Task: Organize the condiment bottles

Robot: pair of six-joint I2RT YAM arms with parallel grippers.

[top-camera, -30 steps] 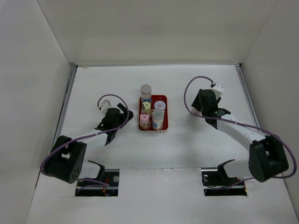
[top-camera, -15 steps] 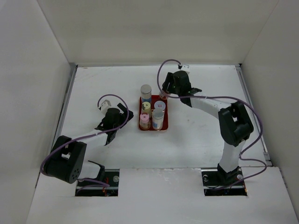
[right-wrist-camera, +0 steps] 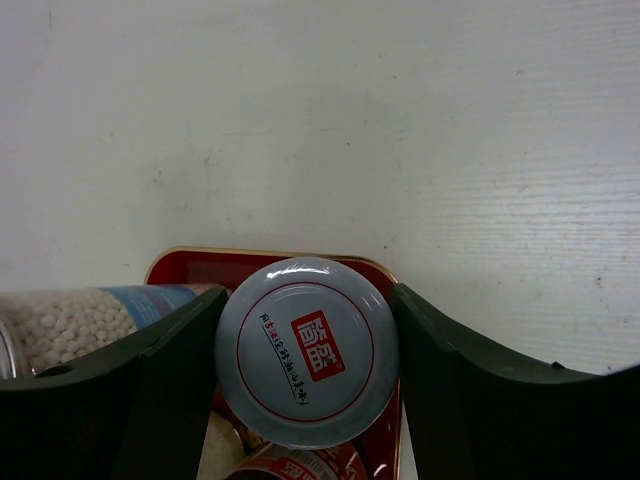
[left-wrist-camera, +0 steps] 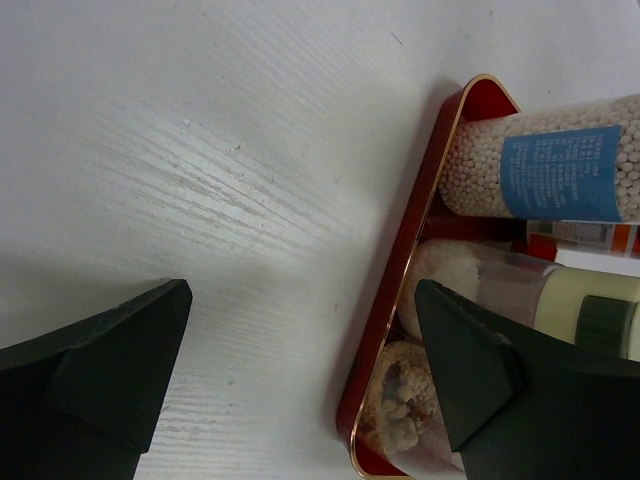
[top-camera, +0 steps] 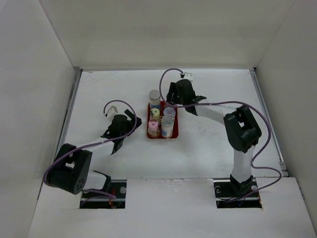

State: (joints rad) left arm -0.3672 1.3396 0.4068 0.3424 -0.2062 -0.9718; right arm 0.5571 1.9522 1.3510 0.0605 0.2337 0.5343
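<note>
Several condiment bottles stand in the red tray [top-camera: 174, 131]: a grey-capped one [top-camera: 155, 95] at the back, then pale yellow [top-camera: 155, 112], pink [top-camera: 153, 125] and a bluish-lavender cap [top-camera: 169, 112]. My right gripper [top-camera: 172, 97] hangs over the tray's back right corner. In the right wrist view its fingers [right-wrist-camera: 170, 370] grip a lavender cap [right-wrist-camera: 307, 350] closely on both sides, and the bottle stands in the tray. My left gripper [top-camera: 130, 125] lies open on the table left of the tray, nothing between its fingers [left-wrist-camera: 470, 380].
The gold-rimmed tray edge [left-wrist-camera: 400, 290] lies just right of the left gripper's gap. A bead-filled bottle with a blue label [left-wrist-camera: 545, 165] stands at the tray's far corner. White walls enclose the table on three sides. Purple cables loop over both arms.
The right arm has swung from the right side of the table leftward to the tray, carrying a lavender-capped bottle. The left arm and the other bottles have not moved.
</note>
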